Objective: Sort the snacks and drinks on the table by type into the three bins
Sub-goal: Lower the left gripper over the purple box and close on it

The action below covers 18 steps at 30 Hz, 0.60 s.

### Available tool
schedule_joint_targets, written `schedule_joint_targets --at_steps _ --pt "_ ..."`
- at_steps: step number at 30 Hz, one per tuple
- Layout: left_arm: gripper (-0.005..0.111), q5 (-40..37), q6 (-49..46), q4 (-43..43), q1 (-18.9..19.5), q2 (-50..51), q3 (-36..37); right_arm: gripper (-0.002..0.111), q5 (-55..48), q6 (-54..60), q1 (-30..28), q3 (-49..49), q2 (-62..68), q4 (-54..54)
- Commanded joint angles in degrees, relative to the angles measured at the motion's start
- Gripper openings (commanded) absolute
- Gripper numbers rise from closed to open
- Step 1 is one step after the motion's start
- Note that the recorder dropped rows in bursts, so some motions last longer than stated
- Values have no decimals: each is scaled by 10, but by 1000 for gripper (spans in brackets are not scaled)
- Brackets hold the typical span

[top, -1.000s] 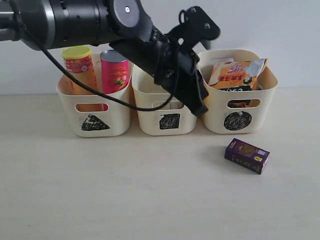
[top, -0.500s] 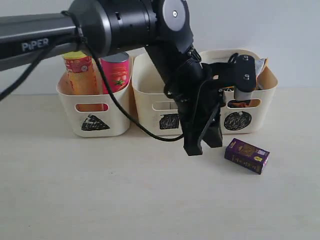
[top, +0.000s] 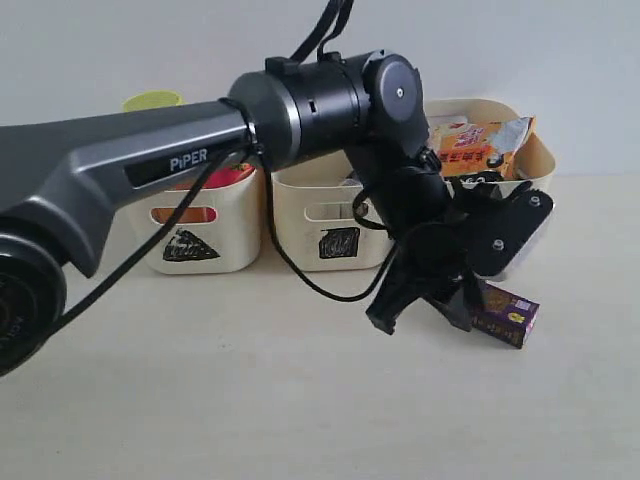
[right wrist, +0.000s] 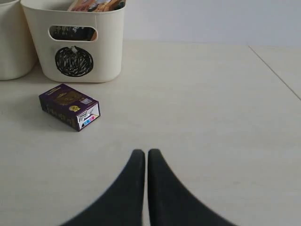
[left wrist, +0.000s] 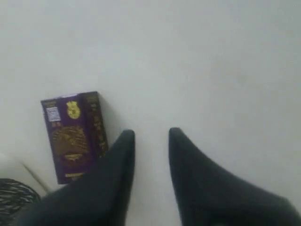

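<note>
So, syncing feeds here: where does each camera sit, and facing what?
Exterior: off the arms, facing the square bin front-on; left arm crosses.
Left wrist: looks down at table past open left gripper, purple carton beside.
Right wrist: low, looks across at circle bin; shut right gripper shows.
Shared: all show the carton.

Just a pale beige table (top: 150, 400) with faint wood grain, meeting a plain off-white wall (top: 560, 50) along its back edge. A thin seam (right wrist: 275, 73) runs across the tabletop.
</note>
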<state>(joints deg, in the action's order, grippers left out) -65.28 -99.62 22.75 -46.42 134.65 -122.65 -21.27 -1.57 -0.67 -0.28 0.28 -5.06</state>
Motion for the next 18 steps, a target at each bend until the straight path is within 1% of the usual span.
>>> schedule_joint_targets --at_steps 1,2,3,4,9,13,15,18 --pt "76 78 -11 68 -3 21 -5 0 8 2 -4 3 -3 1" --pt "87 99 -4 85 -3 28 -5 0 8 2 -4 3 -3 1" --pt "93 116 3 99 -3 34 -5 0 8 2 -4 3 -3 1" --pt "94 132 4 100 -5 39 -5 0 8 2 -4 3 -3 1" --pt "91 180 14 94 -14 68 -5 0 8 2 -4 3 -3 1" --pt "91 235 52 95 -16 85 -9 0 8 2 -4 3 -3 1" --pt "91 252 81 94 -16 96 -23 0 8 2 -4 3 -3 1" --pt "91 254 123 94 -12 114 -52 0 8 2 -4 3 -3 1"
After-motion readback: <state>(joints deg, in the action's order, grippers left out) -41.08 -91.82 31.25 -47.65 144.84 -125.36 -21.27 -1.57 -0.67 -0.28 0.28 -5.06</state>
